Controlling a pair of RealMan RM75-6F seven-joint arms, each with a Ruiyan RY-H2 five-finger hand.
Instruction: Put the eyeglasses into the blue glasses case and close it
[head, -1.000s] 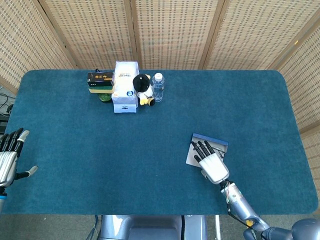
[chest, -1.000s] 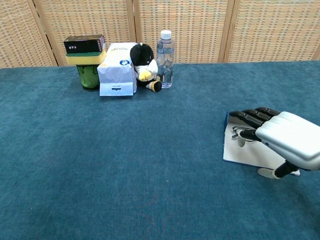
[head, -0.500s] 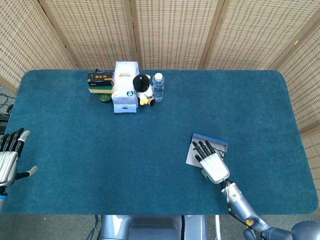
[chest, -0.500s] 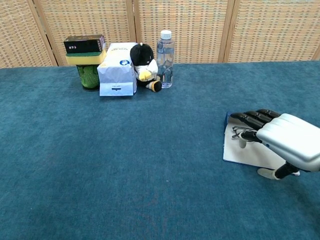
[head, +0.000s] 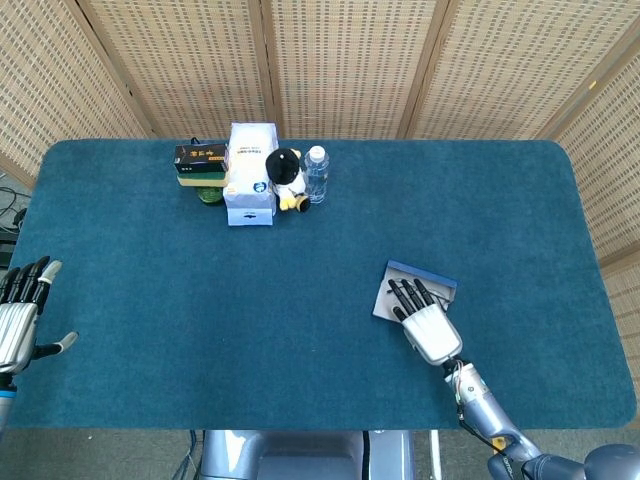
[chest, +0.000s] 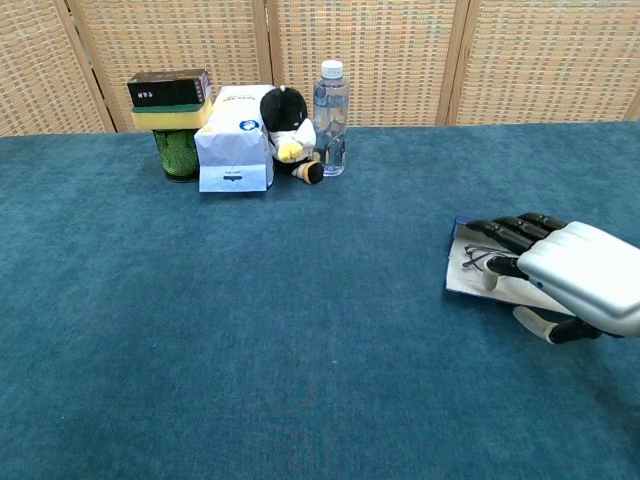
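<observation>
1. We see a wide rounded table covered in deep teal carpet-like cloth, backed by woven wicker screen panels in pale wooden frames.
2. At the table's far side a small group stands together: a white tissue box, a dark box on a yellow and green stack, a black and white plush toy and a clear plastic water bottle.
3. Our right hand, silver-backed with black fingers, lies over the open blue glasses case with its pale lining, near the table's front right.
4. Thin wire-framed eyeglasses lie on the pale lining, in the case, under the fingertips.
5. We cannot tell whether this hand grips the glasses or only rests on them.
6. Our left hand hovers at the table's front left edge, fingers spread, holding nothing.
7. Compared with a second ago, the case edge nearest us has lifted and the visible lining has narrowed; the right hand has shifted slightly to the right.
</observation>
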